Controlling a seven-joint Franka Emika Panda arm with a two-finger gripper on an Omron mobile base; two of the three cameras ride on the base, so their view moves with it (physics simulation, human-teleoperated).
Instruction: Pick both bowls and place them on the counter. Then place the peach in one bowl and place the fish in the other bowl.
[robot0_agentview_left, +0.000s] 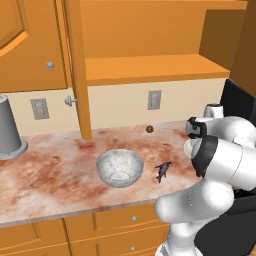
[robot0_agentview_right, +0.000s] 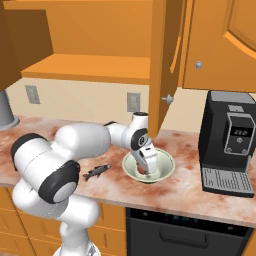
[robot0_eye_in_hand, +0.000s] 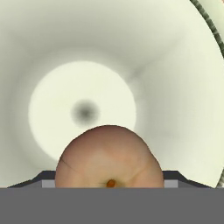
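The pale green-cream bowl (robot0_agentview_right: 166, 163) stands on the marble counter (robot0_agentview_right: 192, 186), in front of the open cabinet door. My gripper (robot0_agentview_right: 144, 167) reaches down into it, shut on the peach (robot0_eye_in_hand: 109, 153), which hangs a little above the bowl's floor (robot0_eye_in_hand: 65, 39) and casts a small shadow there. The peach hides only part of my fingers. The dark grey fish (robot0_agentview_right: 97, 172) lies on the counter left of this bowl. In the left base view the fish (robot0_agentview_left: 162, 171) lies just right of the empty grey-white marbled bowl (robot0_agentview_left: 119, 168), which sits mid-counter (robot0_agentview_left: 50, 175).
A black coffee machine (robot0_agentview_right: 231, 142) stands right of the green bowl. The open cabinet door (robot0_agentview_right: 165, 60) hangs to its left. A small dark brown ball (robot0_agentview_left: 149, 129) sits by the wall, and a tall grey upturned cup (robot0_agentview_left: 8, 129) stands at the far left.
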